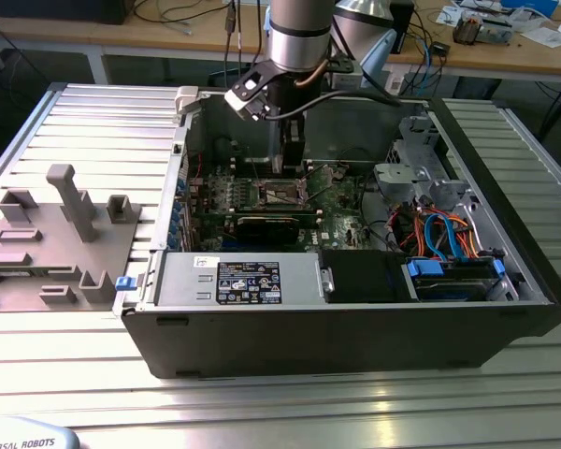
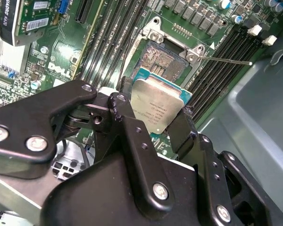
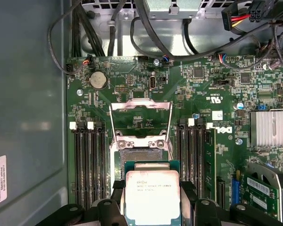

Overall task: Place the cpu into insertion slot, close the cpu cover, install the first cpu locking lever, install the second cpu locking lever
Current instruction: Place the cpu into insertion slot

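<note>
We're seeing the gripper [image 2: 153, 114] clenching the cpu [image 2: 156, 101] by two opposite edges, black fingers [image 2: 122, 106] pressing on either side, silver top facing up. The same grasp is showing in the first wrist view: gripper [image 3: 152, 197] w/ cpu [image 3: 152, 190] btwn its fingers. In the exterior view the gripper [image 1: 290, 154] is hanging down inside the case [image 1: 355, 337], over the board [image 1: 341, 210] toward the far side.

The cpu is hovering right at the slot [image 2: 166, 59], overlapping one edge of it in both wrist views; we can't tell how high above the board it's sitting. The slot [image 3: 141, 157] is lying bare w/ its pin field showing, so the cpu isn't seated yet. The cover [image 3: 141, 104] is standing flipped open on the slot's side away from the cpu, board showing thru its window. A thin lever [image 2: 226, 60] is sticking out from a slot corner, across the memory slots [image 2: 236, 42]. Memory slots are flanking the slot on both sides.

Cables [image 3: 146, 37] are running beyond the cover. The case is lying open on a ribbed table [image 1: 75, 122]. A grey fixture [image 1: 56, 234] is sitting on the exterior view's left, well apart from the gripper.
</note>
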{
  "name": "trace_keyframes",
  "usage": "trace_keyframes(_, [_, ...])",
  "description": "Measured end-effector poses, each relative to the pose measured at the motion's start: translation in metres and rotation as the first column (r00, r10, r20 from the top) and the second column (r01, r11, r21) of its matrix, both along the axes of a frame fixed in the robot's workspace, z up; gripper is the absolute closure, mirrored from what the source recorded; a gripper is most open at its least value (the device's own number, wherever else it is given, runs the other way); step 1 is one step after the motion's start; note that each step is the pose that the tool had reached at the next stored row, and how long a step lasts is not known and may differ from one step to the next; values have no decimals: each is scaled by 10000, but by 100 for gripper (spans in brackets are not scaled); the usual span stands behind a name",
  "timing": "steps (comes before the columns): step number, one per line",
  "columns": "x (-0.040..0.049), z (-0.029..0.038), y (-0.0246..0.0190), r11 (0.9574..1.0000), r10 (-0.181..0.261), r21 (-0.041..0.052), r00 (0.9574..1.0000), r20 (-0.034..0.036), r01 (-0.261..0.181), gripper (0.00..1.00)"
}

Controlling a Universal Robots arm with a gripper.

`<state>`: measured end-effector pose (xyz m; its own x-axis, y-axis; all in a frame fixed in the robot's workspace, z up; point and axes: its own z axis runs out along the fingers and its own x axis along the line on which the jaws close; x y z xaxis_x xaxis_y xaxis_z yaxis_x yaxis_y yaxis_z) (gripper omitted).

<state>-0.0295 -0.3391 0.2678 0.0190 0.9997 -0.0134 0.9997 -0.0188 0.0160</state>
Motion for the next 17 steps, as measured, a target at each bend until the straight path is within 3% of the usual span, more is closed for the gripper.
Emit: trace_keyframes(17, [0, -45, 0, 10000, 0, 0, 10000, 1, 0, 45])
